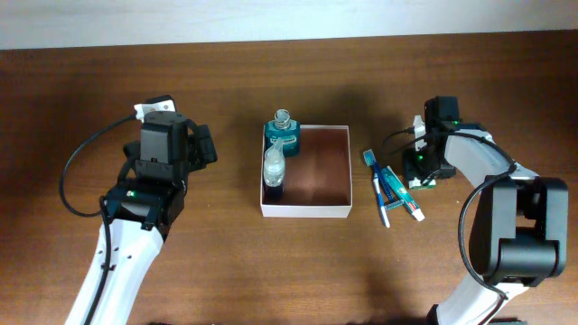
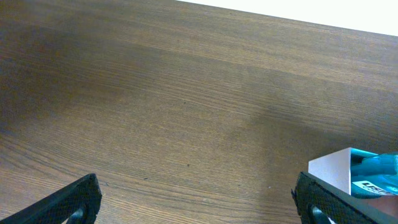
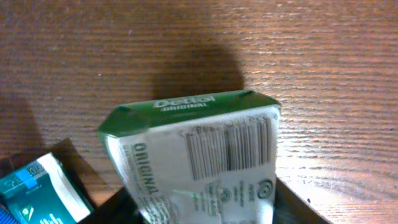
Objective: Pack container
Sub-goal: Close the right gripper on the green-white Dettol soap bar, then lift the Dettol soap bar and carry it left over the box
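container (image 1: 305, 213): 1 | bottles: 2, being teal bottle (image 1: 284, 137) ×1 and clear bottle (image 1: 274, 168) ×1 | blue toothbrush (image 1: 377, 190): 1 | toothpaste tube (image 1: 400, 191): 1 | green Dettol box (image 3: 193, 162): 1

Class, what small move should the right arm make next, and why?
Probably close on the green soap box, to carry it toward the container: the box sits between the right gripper's fingers, and the container's right half is bare beside the two bottles.

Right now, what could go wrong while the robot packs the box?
The green soap box sits tilted between the right gripper's fingers, so it might slip out as they close. The toothbrush lies between that gripper and the container; a low carry could sweep it. Bottles already sit inside at the left, and a careless drop might knock them.
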`<state>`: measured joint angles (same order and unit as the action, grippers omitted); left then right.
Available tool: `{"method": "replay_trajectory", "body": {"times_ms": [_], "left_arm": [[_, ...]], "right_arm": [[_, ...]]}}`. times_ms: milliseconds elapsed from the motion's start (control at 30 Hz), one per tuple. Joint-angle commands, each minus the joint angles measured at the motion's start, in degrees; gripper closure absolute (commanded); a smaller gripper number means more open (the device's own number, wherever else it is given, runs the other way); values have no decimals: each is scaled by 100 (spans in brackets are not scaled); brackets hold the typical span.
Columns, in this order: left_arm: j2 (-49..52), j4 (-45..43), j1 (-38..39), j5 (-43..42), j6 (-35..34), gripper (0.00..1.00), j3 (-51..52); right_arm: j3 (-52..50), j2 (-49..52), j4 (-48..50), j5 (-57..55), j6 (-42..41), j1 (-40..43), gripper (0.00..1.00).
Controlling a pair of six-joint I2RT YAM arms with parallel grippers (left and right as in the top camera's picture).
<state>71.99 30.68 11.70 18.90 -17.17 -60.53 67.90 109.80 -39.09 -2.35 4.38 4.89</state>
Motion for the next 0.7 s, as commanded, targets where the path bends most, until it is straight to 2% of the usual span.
{"method": "replay_trajectory", "body": {"times_ms": [0, 133, 567, 667], "left_arm": [[-44, 2, -13, 42, 7, 1, -24], [-44, 2, -13, 42, 7, 1, -24], [-44, 2, -13, 42, 7, 0, -24], [-44, 2, -13, 42, 7, 1, -24]], "right_arm": [[-52, 144, -50, -216, -85, 39, 57], [-50, 142, -92, -225, -83, 39, 70], [358, -197, -728, -306, -92, 37, 72], [575, -363, -968, -299, -413, 37, 72]]}}
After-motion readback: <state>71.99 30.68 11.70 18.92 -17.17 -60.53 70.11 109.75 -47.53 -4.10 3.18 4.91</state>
